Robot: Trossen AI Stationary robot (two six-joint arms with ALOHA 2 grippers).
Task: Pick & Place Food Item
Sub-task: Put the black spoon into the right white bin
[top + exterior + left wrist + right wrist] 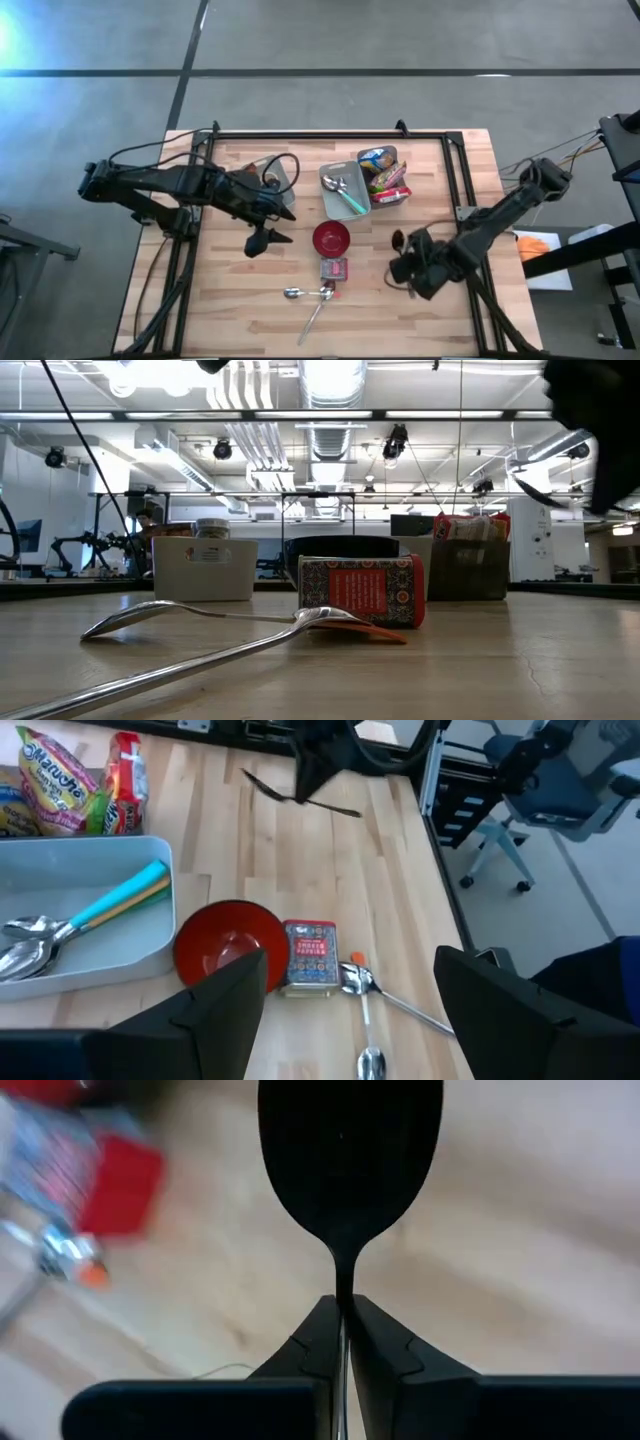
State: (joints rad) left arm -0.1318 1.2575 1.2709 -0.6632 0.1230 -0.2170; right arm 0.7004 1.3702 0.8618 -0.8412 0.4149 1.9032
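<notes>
A red bowl [331, 238] stands mid-table with a red printed tin [333, 268] just in front of it, lying flat. My left gripper [265, 235] hovers open to the bowl's left, its fingers [222, 1010] wide apart and above the bowl and tin. My right gripper [408, 262] is to the right of the bowl, shut on a black spoon [350, 1160]. Snack packets [383, 172] sit in a bin at the back. My right gripper pinches the black spoon's thin handle [343, 1295] just behind the bowl, between its two fingertips. The spoon's bowl sticks out to one side, across the line of the fingers. The fingers slant down from the table's right side. The spoon [300, 795] hangs clear of the wood.
A pale tray [343, 192] with a metal spoon and a teal-handled utensil lies behind the red bowl. Two metal spoons [310, 295] lie near the front edge by the tin. A jar [275, 175] stands at the back left. Black rails run along the table's sides.
</notes>
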